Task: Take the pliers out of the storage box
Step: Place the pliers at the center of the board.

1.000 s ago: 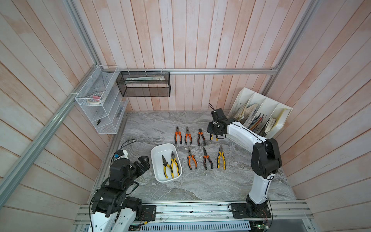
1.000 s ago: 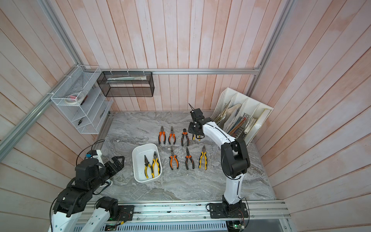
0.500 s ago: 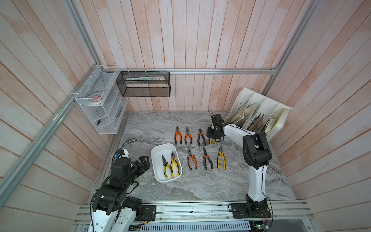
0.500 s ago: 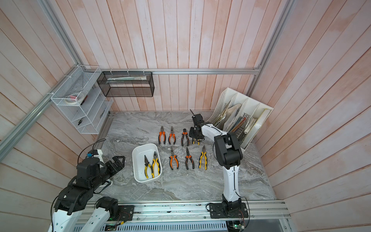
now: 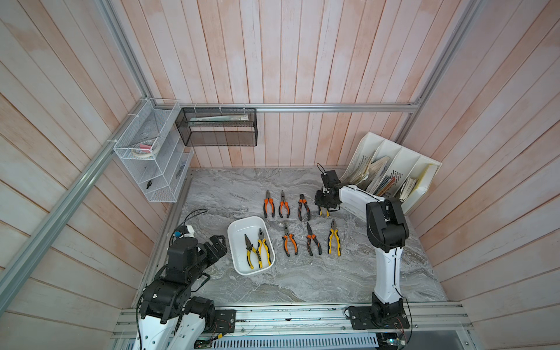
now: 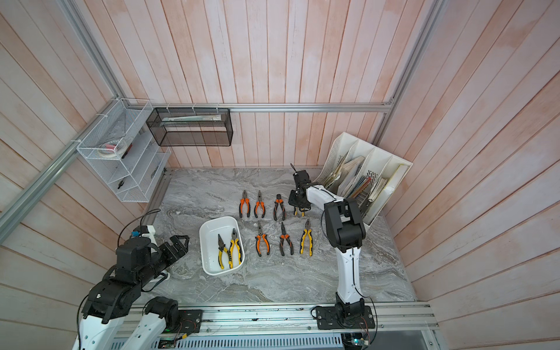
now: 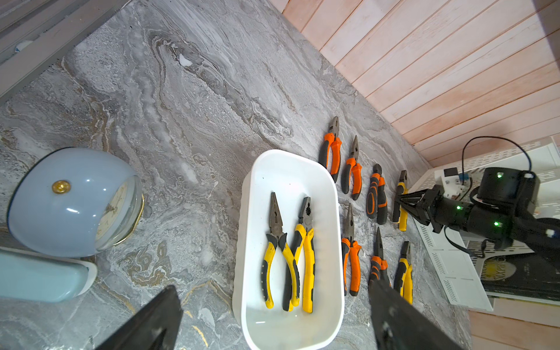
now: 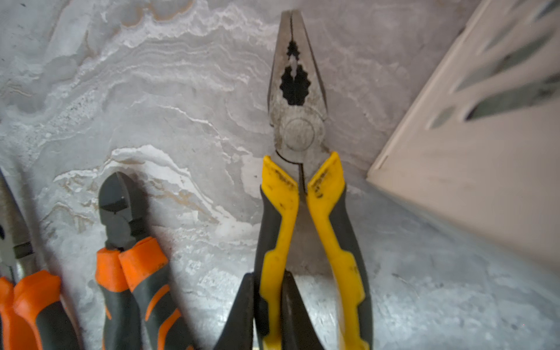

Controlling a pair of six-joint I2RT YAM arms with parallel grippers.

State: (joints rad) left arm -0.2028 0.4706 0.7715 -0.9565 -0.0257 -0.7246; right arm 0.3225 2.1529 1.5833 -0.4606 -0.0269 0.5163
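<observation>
The white storage box lies left of the table's middle, with two yellow-and-black pliers in it. Several more pliers lie in two rows to its right, most of them orange-handled. At the right end of the far row, my right gripper is shut on one handle of a yellow-and-black pair, low at the marble. My left gripper hovers open, just left of the box.
A white slotted file organizer leans at the back right, close to the right gripper. Mesh baskets hang on the back-left walls. A pale blue clock lies on the marble left of the box.
My right gripper has come down toward the table with the yellow-and-black pliers, and that arm's elbow has swung up and in. The left arm has stayed put.
</observation>
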